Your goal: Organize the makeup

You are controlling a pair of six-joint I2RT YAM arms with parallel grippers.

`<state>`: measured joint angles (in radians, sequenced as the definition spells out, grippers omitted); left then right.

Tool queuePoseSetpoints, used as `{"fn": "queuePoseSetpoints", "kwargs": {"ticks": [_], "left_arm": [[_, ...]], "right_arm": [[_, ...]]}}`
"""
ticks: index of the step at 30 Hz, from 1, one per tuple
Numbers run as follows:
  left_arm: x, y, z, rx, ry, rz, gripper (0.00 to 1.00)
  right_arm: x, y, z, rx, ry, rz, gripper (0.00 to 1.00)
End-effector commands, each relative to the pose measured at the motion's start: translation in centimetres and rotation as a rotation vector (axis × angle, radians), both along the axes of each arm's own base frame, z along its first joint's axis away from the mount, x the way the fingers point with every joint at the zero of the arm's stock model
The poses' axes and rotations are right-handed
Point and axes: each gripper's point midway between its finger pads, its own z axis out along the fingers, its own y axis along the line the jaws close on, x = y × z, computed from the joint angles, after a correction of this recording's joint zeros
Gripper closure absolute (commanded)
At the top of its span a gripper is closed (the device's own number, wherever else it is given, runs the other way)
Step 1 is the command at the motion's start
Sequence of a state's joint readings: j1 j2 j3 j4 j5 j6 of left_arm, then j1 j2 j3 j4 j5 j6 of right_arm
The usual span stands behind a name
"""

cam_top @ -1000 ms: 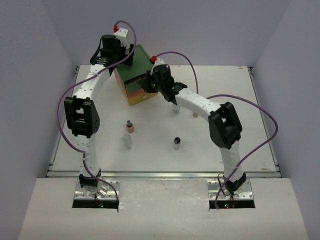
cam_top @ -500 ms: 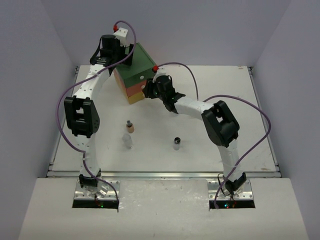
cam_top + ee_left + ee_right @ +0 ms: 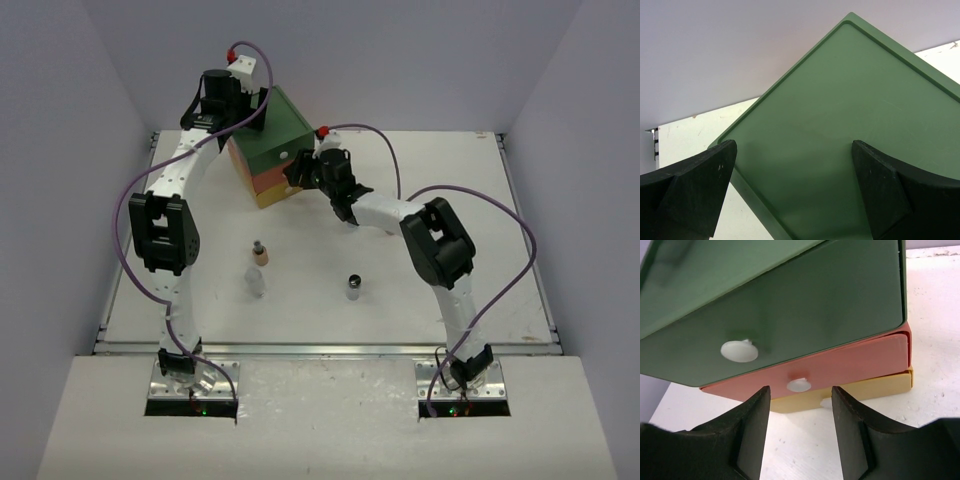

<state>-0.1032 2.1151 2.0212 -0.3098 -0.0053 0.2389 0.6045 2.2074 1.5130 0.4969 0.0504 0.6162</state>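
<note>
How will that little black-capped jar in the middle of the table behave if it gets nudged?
The black-capped jar stands upright and looks narrow, so a push up high would probably tip it. Its round body would likely roll once down. The clear wall looks smooth, perhaps slippery.

Panel: a flat green plastic panel (image 3: 840,125) with a raised rim, one corner pointing away, fills most of the frame.
Jaws: two black jaws, spread wide, nothing between them but the panel below.
Desk: white desk (image 3: 685,140) at left.
Backdrop: pale lilac wall (image 3: 740,45).
</note>
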Motion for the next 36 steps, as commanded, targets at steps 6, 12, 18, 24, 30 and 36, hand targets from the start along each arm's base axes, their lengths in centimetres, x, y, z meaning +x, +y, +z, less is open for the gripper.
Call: {"fn": "queuePoseSetpoints", "kwargs": {"ticks": [6,12,18,24,30,36], "left_arm": [[-0.2,0.2,-4.2,0.033,0.091,-0.009,0.0],[-0.1,0.5,-4.3,0.046,0.093,-0.006,0.0],[0.0,0.7,-4.2,0.057,0.089,-0.004,0.0],[0.0,0.6,-4.3,0.058,0.091,-0.007,0.0],[-0.1,0.6,-4.7,0.053,0.098,-0.006,0.0],[-0.1,0.5,-4.7,0.052,0.1,-0.007,0.0]], "right_arm": [[1.3,1.1,1.0,-0.094,-0.136,0.076,0.48],[2.2,1.7,0.9,-0.104,-0.145,0.079,0.49],[2.8,2.1,0.3,-0.114,-0.131,0.08,0.5],[3.0,2.1,0.9,-0.117,-0.166,0.082,0.55],[3.2,2.1,1.9,-0.123,-0.196,0.083,0.59],[3.3,2.2,2.6,-0.12,-0.213,0.083,0.73]]}}
